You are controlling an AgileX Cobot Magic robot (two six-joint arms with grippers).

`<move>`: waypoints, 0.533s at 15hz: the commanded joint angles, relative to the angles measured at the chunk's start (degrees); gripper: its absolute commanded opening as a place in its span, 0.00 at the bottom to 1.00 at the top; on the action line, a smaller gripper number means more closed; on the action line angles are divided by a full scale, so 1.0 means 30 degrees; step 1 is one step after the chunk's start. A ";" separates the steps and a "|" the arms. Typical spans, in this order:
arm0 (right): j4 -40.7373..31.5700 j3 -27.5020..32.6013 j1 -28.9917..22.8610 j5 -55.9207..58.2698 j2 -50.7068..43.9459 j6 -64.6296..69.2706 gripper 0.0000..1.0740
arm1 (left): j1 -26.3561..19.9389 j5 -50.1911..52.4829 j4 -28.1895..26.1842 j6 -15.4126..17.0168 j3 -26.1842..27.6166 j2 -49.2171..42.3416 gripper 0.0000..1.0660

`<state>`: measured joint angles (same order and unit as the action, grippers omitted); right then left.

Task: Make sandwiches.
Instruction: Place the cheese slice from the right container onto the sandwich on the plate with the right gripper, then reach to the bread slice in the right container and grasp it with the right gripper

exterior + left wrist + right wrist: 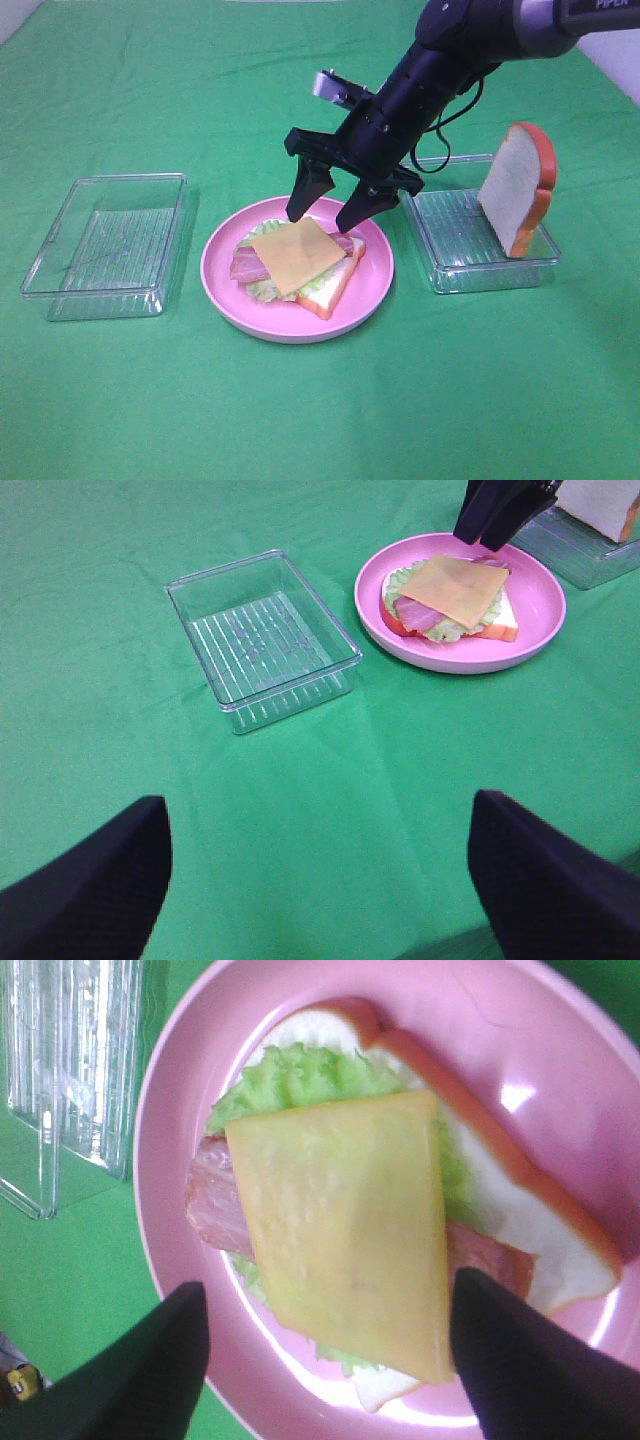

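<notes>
On the round pink plate lies an open sandwich: a bread slice, lettuce, bacon and a yellow cheese slice on top. It shows in the left wrist view and the right wrist view too. A second bread slice stands upright in the right clear tray. My right gripper hovers open and empty just above the cheese, also seen in the right wrist view. My left gripper is open and empty over the green cloth, away from the plate.
An empty clear tray sits left of the plate, also in the left wrist view. Green cloth covers the table. The right arm reaches in from the upper right over the right tray.
</notes>
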<state>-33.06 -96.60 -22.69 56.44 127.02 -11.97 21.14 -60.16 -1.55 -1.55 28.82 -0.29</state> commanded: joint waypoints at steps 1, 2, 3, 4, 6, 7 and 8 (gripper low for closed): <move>0.2311 0.0095 0.0019 -0.0057 -0.1604 0.1012 0.69 | 0.0019 0.0210 0.0019 0.0115 -0.0057 -0.0420 0.73; 0.2979 0.0095 0.0038 -0.0057 -0.2005 0.1356 0.69 | 0.0019 0.0210 0.0019 0.0115 -0.0057 -0.0420 0.73; 0.4297 0.0095 0.0038 -0.0057 -0.2827 0.1986 0.69 | 0.0019 0.0210 0.0019 0.0115 -0.0057 -0.0420 0.73; 0.5921 0.0095 0.0038 -0.0057 -0.3571 0.2731 0.69 | 0.0019 0.0210 0.0019 0.0115 -0.0057 -0.0420 0.73; 0.9015 0.0095 0.0038 0.0057 -0.5042 0.4603 0.69 | 0.0019 0.0210 0.0019 0.0115 -0.0057 -0.0420 0.73; 1.0657 0.0095 0.0076 0.0267 -0.5691 0.5558 0.69 | 0.0019 0.0210 0.0019 0.0115 -0.0057 -0.0420 0.73; 1.1879 0.0095 0.0267 0.0497 -0.6188 0.6131 0.69 | 0.0019 0.0210 0.0019 0.0115 -0.0057 -0.0420 0.73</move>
<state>0.69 -96.60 -22.23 57.41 109.21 4.81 21.14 -60.16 -1.55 -1.55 28.82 -0.29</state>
